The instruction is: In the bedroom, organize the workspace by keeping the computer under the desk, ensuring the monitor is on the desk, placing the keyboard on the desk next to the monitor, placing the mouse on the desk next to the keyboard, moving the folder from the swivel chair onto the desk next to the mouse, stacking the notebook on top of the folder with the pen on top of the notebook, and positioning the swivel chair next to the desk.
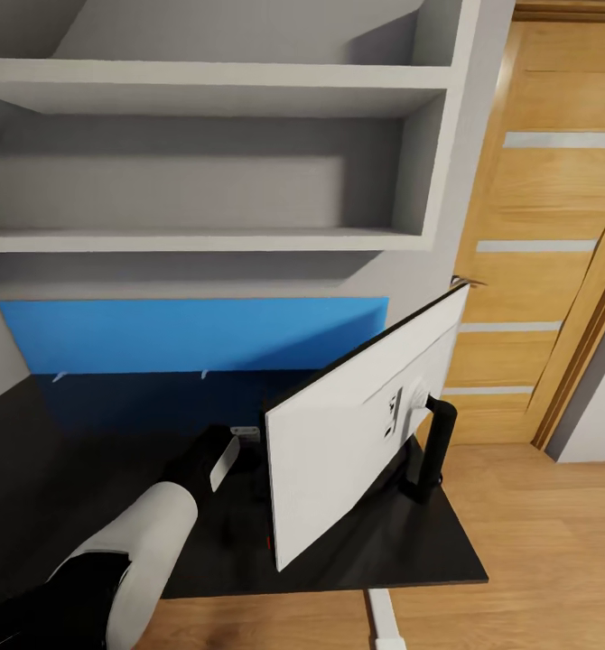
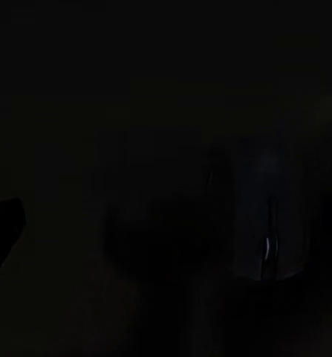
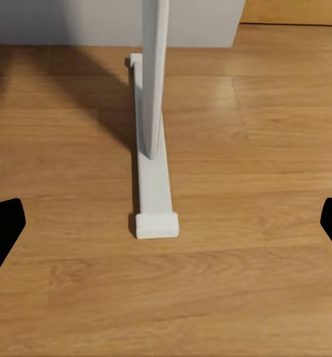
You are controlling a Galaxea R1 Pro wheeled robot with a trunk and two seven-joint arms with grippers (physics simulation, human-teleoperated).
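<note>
Reaching in from seven o'clock in the head view, the left arm ends at the left gripper (image 1: 235,450), which sits low over the desk (image 1: 86,451) just beside the monitor (image 1: 357,433), at the screen's near edge. Its fingers are partly hidden against the black top, and the left wrist view is almost wholly dark, so I cannot tell how far it is open or whether it grips anything. The likely aim is to turn the monitor, since its white back faces the camera and the panel stands skewed across the desk's right end. Its black stem and base rest at four o'clock, near the desk's corner. In the right wrist view the right gripper (image 3: 166,238) hangs spread wide and empty over wooden floor (image 3: 247,223), above the desk's white pedestal leg (image 3: 154,149).
</note>
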